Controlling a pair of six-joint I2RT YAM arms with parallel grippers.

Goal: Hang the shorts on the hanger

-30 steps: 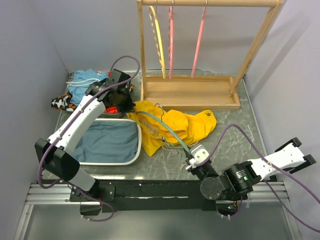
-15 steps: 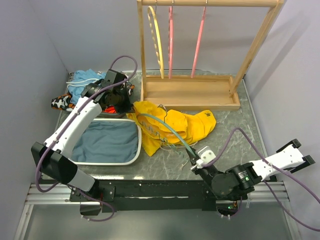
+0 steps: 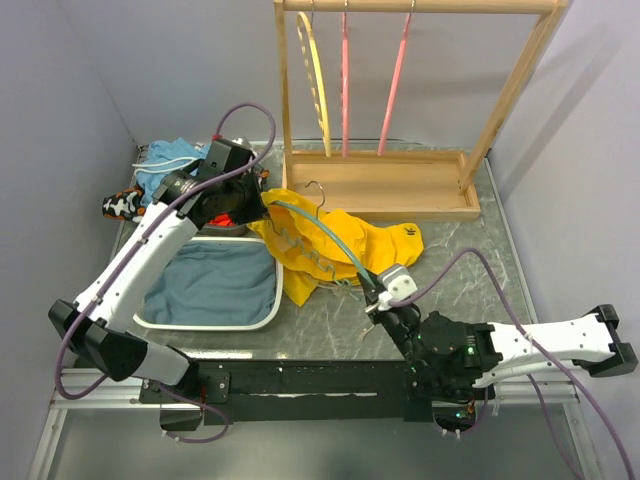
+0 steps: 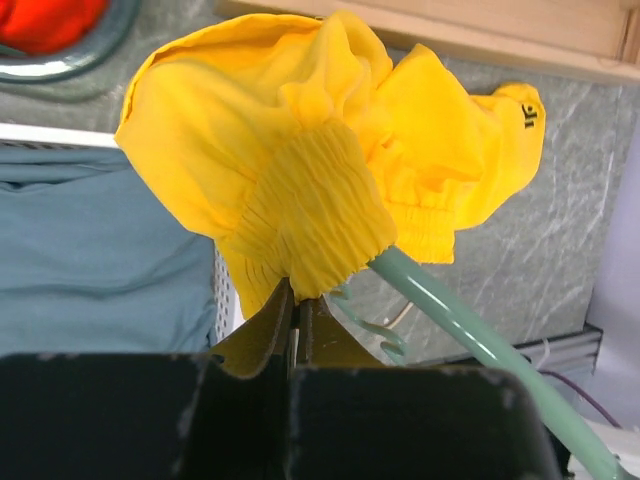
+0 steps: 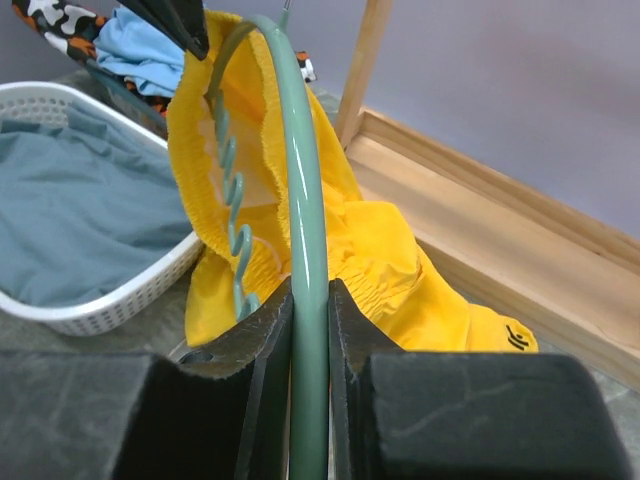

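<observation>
Yellow fabric, soft and floppy: the shorts [image 3: 345, 240] are bunched mid-counter between the white basket [image 3: 277, 285] and the wooden rack [image 3: 380, 210] at the far edge, and draped over the hanger [image 3: 330, 243]. They look light and limp. They'll likely sag and slide wherever they aren't held, so the thick ribbed waistband is the place to grab. And that's exactly where the left fingers [image 4: 265, 335] are, pressed tight together on a fold of that elastic band. The right fingers [image 5: 265, 340] are clamped on the hanger's slim teal bar, which is stiff, smooth plastic that could twist in the grip.

The left wrist view gives the pinch itself, the gathered ribbing and the small dark logo on the far hem. The right wrist view looks straight up the bar and shows the notched arm tucked inside the yellow cloth, which the others barely reveal. Only the overhead view shows the metal hook [image 3: 315, 186] poking out above the fabric and how both arms stand on the counter [image 3: 470, 255].
</observation>
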